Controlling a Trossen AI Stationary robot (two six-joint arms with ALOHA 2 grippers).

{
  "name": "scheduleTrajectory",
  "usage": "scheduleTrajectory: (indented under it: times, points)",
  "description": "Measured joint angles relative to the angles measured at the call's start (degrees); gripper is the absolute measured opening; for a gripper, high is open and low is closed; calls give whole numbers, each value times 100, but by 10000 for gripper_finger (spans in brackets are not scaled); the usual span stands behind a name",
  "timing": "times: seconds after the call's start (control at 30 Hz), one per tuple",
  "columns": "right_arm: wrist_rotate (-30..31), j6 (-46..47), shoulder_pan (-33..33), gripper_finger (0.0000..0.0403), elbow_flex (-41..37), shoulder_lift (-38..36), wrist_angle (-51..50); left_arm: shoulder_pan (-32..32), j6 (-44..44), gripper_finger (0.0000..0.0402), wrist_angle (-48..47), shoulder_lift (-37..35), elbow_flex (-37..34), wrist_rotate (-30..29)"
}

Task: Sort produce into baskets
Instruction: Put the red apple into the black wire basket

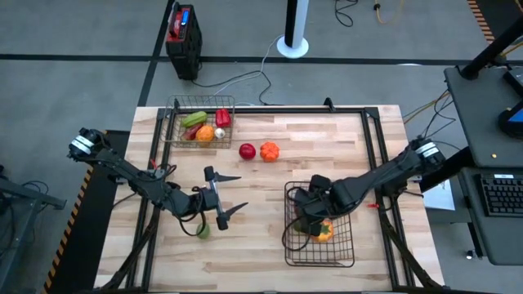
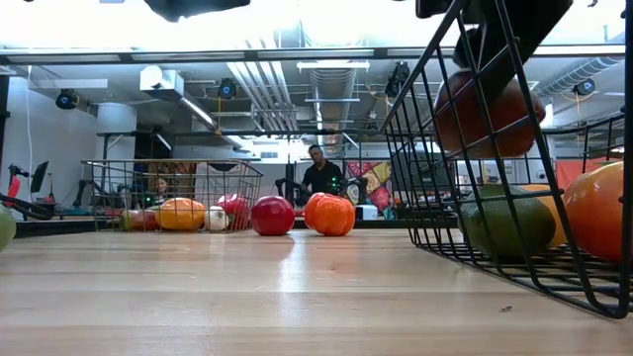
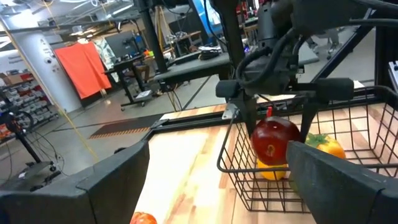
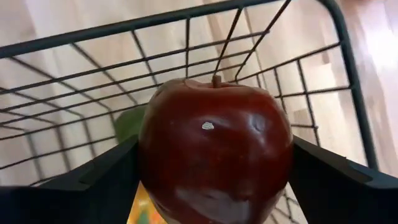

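A dark red apple (image 4: pixel 214 146) sits clamped in the right claw (image 4: pixel 214 168), hanging inside the near basket (image 1: pixel 319 260) above an orange piece (image 1: pixel 324 232) and a green one (image 2: pixel 506 223). The step in hand looks like the drop: next the claw should spread and lift clear. The left claw (image 1: pixel 221 198) hovers spread wide over the tabletop (image 1: pixel 270 220), just beside a green fruit (image 1: pixel 202 231). The far basket (image 1: pixel 176 122) holds more produce; a red piece (image 1: pixel 247 150) and an orange piece (image 1: pixel 270 151) lie loose.
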Motion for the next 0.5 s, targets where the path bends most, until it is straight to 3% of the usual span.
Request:
scheduleTrajectory:
  times: [0.5]
  points:
    - [335,-285,-6,365,-9,219,42,0,-19,359,-31,0,-2,0]
